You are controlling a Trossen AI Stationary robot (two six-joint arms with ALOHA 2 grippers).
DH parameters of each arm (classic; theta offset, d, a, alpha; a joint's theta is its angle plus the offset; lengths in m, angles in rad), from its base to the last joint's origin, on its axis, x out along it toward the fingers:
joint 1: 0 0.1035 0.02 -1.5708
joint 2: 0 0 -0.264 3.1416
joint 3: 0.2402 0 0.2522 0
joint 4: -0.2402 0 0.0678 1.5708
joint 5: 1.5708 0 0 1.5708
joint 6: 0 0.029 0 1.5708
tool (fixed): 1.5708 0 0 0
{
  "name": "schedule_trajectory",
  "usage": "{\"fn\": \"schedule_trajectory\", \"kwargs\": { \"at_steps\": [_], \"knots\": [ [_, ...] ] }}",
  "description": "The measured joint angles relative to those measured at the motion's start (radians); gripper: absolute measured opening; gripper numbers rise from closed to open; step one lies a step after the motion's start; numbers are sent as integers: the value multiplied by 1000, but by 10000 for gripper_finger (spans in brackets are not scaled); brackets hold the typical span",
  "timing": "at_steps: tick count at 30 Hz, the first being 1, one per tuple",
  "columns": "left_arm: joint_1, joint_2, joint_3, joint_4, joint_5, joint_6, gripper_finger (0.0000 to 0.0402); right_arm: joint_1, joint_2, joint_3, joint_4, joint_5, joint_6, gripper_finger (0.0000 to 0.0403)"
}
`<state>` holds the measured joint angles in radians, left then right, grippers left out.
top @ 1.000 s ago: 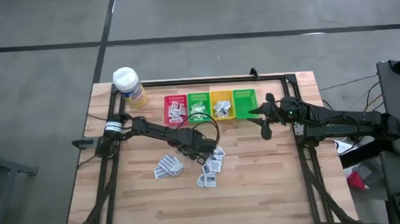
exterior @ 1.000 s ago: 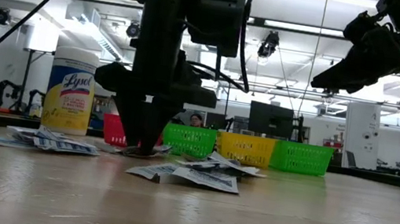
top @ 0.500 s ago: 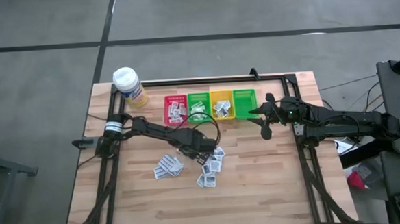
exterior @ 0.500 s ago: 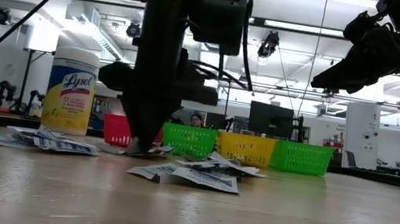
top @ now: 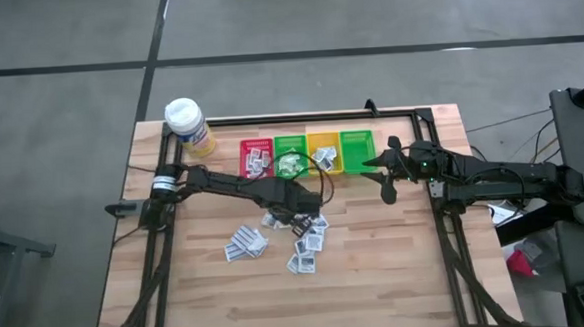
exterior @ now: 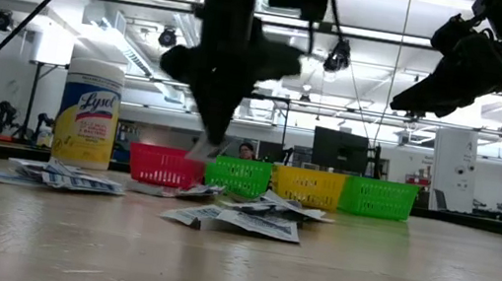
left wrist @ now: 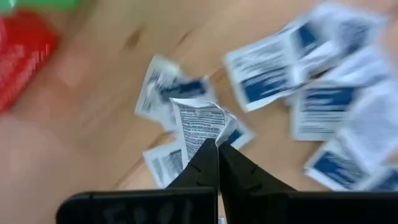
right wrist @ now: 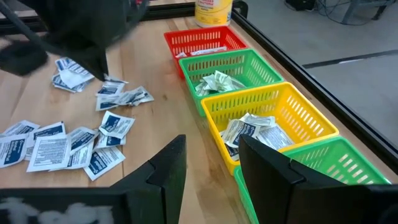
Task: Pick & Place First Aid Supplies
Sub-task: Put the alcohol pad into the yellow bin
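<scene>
Scattered thumb-sized flat white sachets with blue and grey print (top: 306,245) on pale wooden plank tabletop (top: 378,269), heaped in loose clusters near centre. One grey-printed sachet (left wrist: 200,121) pinched between closed dark fingers of left gripper (top: 296,209), lifted clear of heap, above table just in front of bins; crumpled, text side showing in left wrist view. Behind heap, row of four slotted plastic baskets side by side: red bin (top: 257,158), green bin (top: 291,155), yellow bin (top: 323,152), second green bin (top: 356,148); first three holding packets, last empty in high view. White-capped yellow cylindrical wipes bottle (top: 189,127) upright at far left corner, well apart from bins. Right gripper (top: 386,187) raised beside second green bin, fingers spread, nothing between them. Black metal frame rails (top: 445,226) along table edges. Low view: left arm a dark blurred silhouette, blocking part of red bin; sachet barely discernible. Left wrist view: surrounding sachets smeared, print illegible.
</scene>
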<state>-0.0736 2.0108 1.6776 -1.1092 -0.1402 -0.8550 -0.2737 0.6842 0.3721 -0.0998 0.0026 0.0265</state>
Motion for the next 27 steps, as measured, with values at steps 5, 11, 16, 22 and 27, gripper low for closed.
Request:
{"fn": "schedule_trajectory", "kwargs": {
  "at_steps": [5,11,16,22,27],
  "knots": [
    [11,-28,73,48,13,249,1,0,0,0,0,0,-2,146],
    [29,-69,85,270,203,559,1,0,0,0,0,0,-3,146],
    [58,-74,85,464,475,601,0,0,0,0,0,0,-4,146],
    [92,-71,83,669,752,589,0,0,0,0,-1,0,-9,146],
    [105,-71,83,810,867,556,0,0,0,0,0,0,-11,146]
  ]
}}
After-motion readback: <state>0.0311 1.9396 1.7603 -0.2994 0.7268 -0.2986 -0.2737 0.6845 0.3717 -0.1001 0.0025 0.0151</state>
